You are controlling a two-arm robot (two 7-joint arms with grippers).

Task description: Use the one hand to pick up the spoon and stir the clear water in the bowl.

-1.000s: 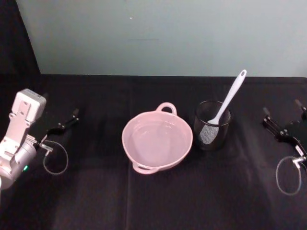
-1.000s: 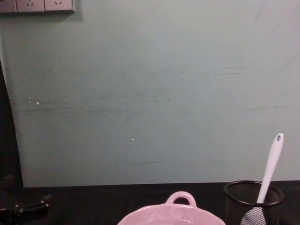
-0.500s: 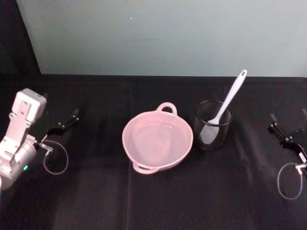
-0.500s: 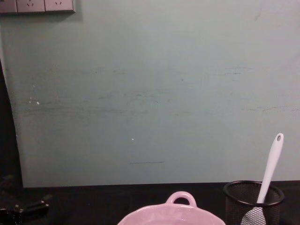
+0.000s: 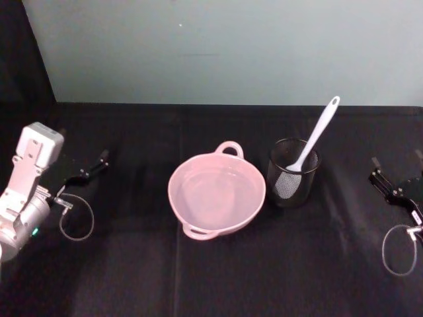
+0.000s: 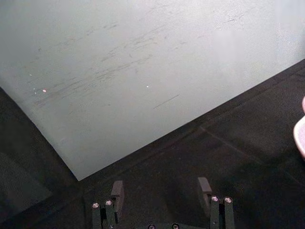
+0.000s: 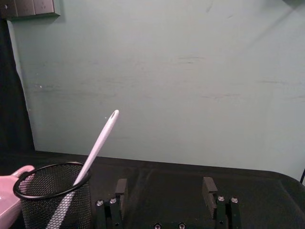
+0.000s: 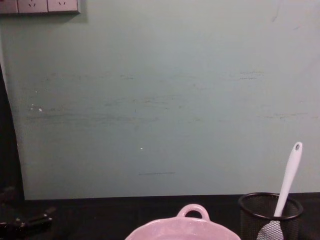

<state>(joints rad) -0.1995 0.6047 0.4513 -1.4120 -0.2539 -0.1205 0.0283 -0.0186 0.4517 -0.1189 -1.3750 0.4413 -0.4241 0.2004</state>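
Observation:
The pale pink bowl (image 5: 174,193) stands mid-table, and the clear water (image 5: 215,197) in it shows as a faint sheen. Just right of it, the white spoon (image 5: 318,134) leans in a black wire-mesh cup (image 5: 293,175), handle up and to the right. The chest view has the bowl (image 8: 183,229) and spoon (image 8: 289,176) at its lower edge. At the far right my right gripper (image 5: 396,162) is open and empty, well away from the cup; its wrist view looks past the open gripper (image 7: 165,185) at the spoon (image 7: 97,145). My left gripper (image 5: 89,168) is parked open at the far left.
A black cloth (image 5: 218,277) covers the table, with a pale green wall (image 5: 225,46) behind it. Cable loops (image 5: 76,224) (image 5: 398,249) hang by the left wrist and the right wrist. The bowl's pink rim (image 6: 301,136) edges the left wrist view.
My right gripper has drawn back to the right, away from the mesh cup, and has held still for the last half second. Left arm, bowl and spoon are unchanged.

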